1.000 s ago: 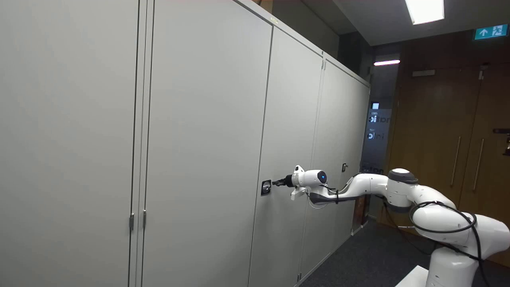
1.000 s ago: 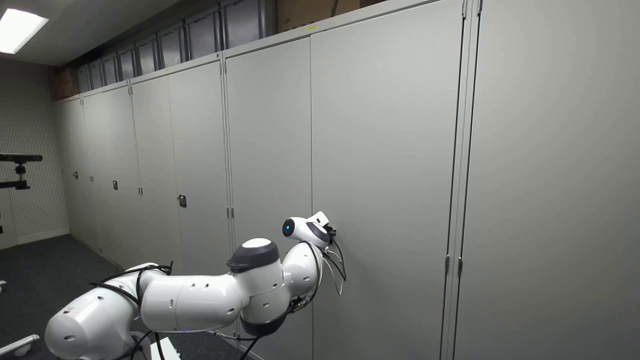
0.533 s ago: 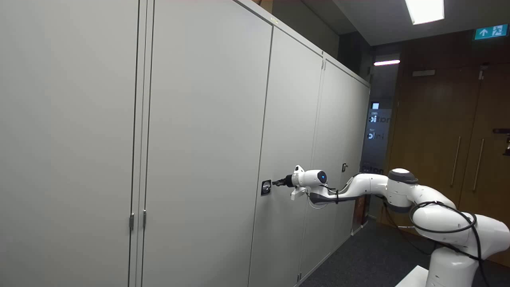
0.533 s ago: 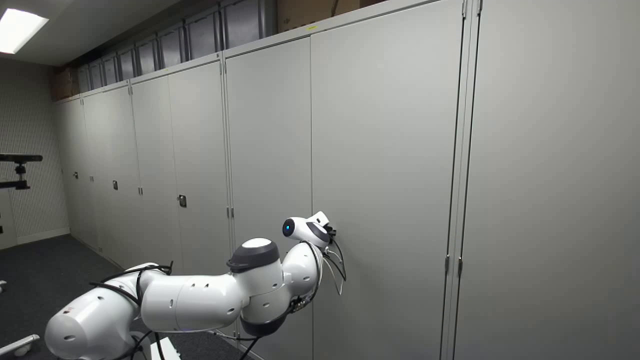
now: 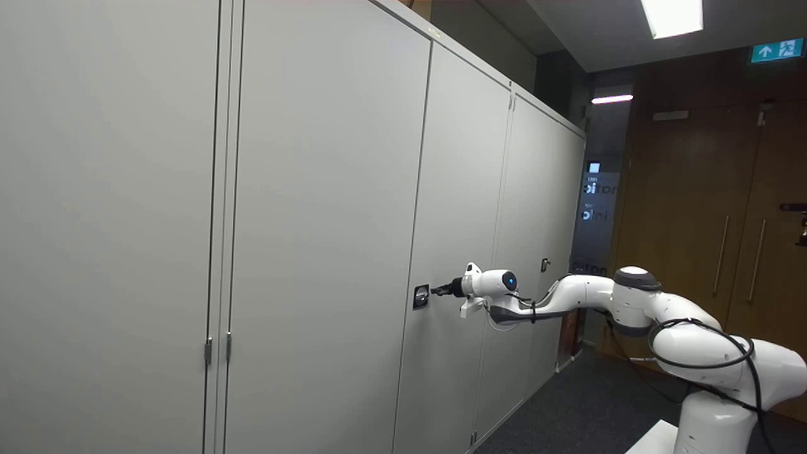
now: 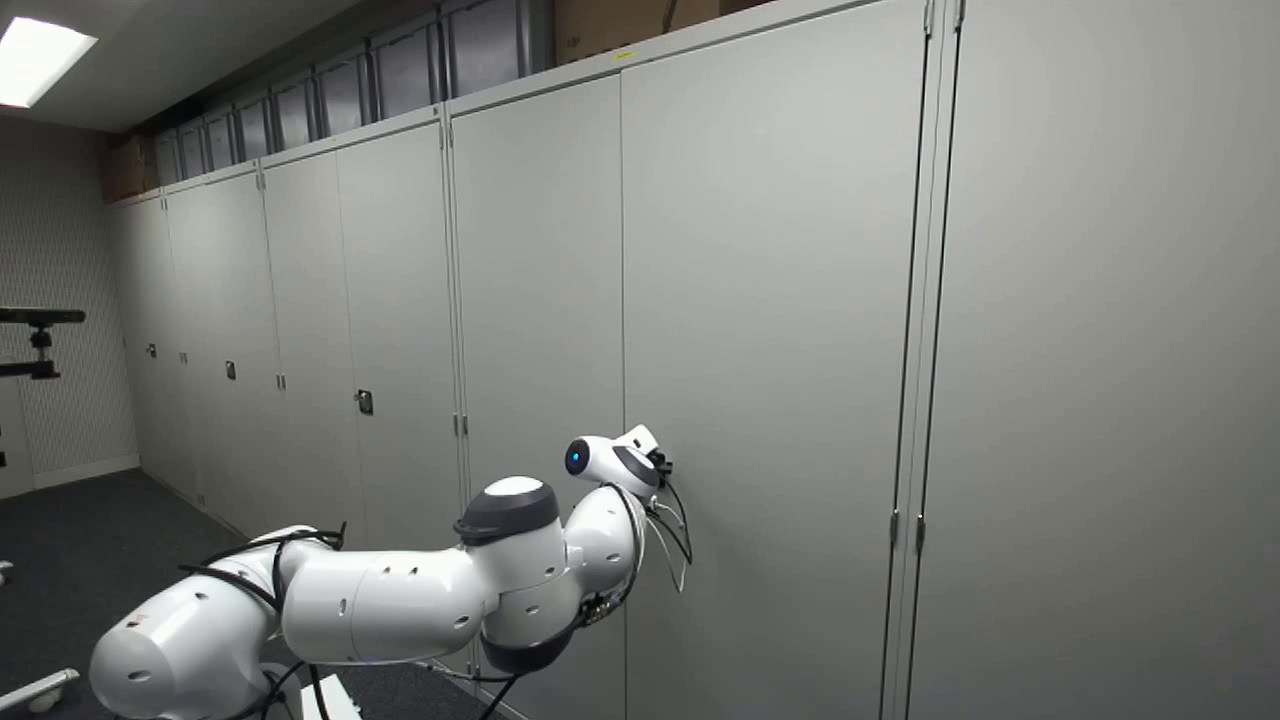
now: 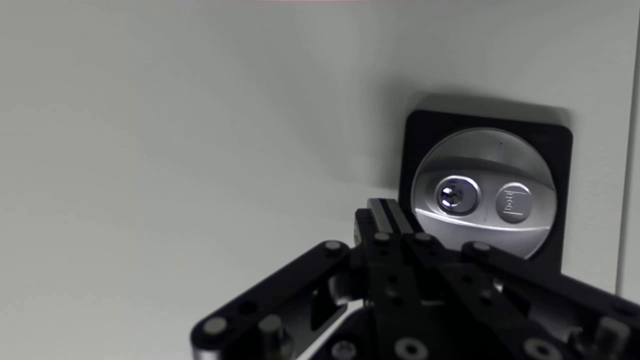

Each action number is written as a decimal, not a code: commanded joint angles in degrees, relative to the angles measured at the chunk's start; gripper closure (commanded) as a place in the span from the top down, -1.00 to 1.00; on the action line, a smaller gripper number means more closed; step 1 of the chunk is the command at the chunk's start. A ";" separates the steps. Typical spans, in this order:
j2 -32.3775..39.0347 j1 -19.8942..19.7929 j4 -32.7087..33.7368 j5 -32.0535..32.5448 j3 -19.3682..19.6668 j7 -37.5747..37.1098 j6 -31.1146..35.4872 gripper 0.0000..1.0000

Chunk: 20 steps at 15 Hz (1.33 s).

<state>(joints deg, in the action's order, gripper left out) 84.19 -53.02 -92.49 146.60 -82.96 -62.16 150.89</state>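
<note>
- Pushing off-centre, we might skid off the smooth round handle (image 7: 484, 192) and scratch the grey cabinet door (image 5: 457, 183) that bears it.
- Our gripper (image 7: 389, 207) is fully closed, holding nothing, by the edge of the handle's black plate (image 7: 552, 142); whether it touches, we cannot tell.
- Around us: dark floor (image 5: 586, 394), wooden doors (image 5: 687, 252).

Outstretched arm (image 5: 632, 306), claw (image 7: 385, 206) fully closed

In an exterior view the camera stands back, looking aslant along tall pale-grey cabinets (image 5: 321, 227) towards brown wooden double doors (image 5: 700, 189); in an exterior view the gaze runs oppositely, towards a grey patterned wall (image 6: 60, 230), and both share the jointed white robot arm (image 5: 630, 301). The wrist view, close up, faces the cabinets almost squarely, a round silver handle (image 7: 487, 195) right of centre.
</note>
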 commanded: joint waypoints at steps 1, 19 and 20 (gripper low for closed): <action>-3.74 -2.10 -3.61 -2.00 1.65 -1.32 1.71 -1.00; -19.15 -10.81 -23.18 -26.95 1.85 19.86 6.15 -1.00; -21.17 -11.35 -24.48 -29.27 1.68 22.62 6.17 -1.00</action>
<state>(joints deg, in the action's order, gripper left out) 72.10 -61.17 -111.69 123.47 -81.27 -44.59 155.57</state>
